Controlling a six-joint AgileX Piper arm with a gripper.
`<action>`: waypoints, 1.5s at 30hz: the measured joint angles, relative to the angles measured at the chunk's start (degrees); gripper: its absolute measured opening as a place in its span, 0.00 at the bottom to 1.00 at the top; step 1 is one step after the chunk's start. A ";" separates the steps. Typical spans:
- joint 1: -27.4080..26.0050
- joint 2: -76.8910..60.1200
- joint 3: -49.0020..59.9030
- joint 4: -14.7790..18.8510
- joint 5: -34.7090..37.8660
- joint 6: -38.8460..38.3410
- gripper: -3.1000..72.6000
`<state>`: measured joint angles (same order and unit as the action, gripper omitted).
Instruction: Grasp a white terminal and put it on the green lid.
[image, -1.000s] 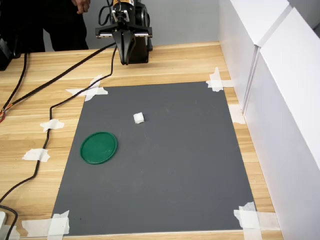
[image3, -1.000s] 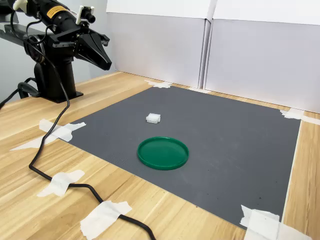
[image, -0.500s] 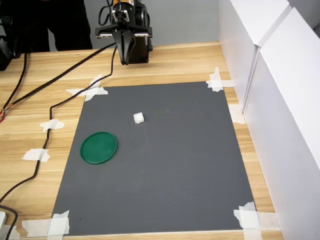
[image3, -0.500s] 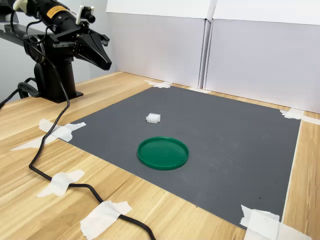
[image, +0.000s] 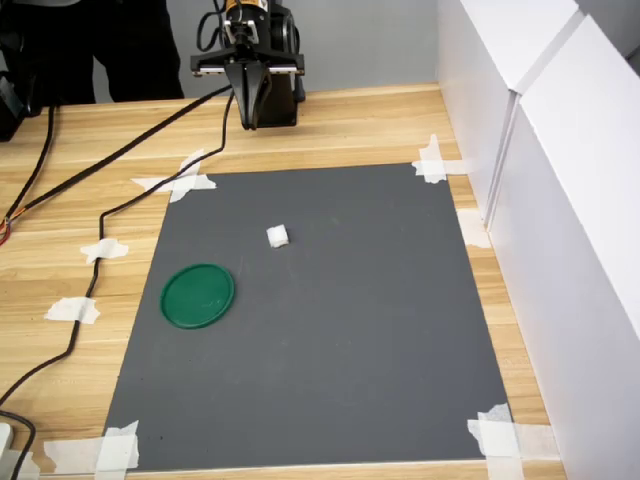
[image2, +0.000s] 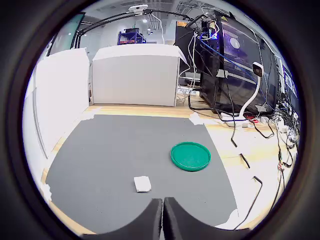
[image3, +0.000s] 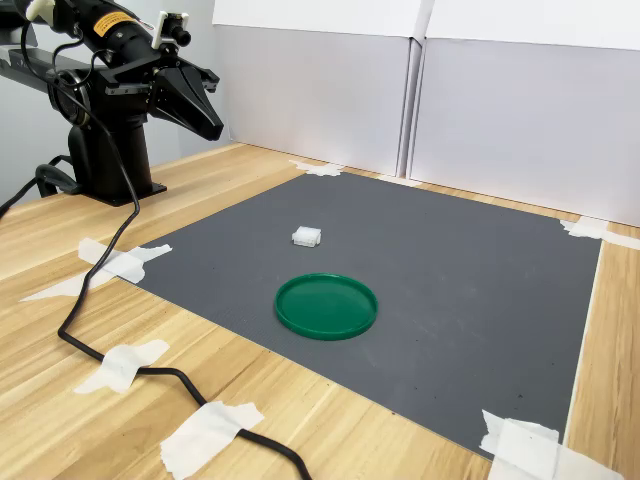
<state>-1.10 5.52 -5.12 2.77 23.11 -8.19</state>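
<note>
1. Jaws of the gripper (image: 251, 122) closed together, holding nothing, raised above the tabletop (image: 350, 125) beyond the grey mat (image: 330, 340).
2. White terminal (image: 277, 236) lies on mat, near green lid (image: 198, 295), not touching.

Black arm (image3: 110, 60), orange label, tapered black gripper (image3: 212, 128), black cables

Bright, even light with soft shadows; the wrist view is fisheye-bent with a dark round border.
</note>
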 joint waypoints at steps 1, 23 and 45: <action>0.00 0.00 0.00 0.00 0.00 0.00 0.02; 0.00 4.11 -6.20 -0.18 4.54 0.00 0.02; 0.00 29.03 -35.09 -4.08 36.79 0.11 0.02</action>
<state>-1.10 34.55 -40.21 -1.30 59.90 -8.08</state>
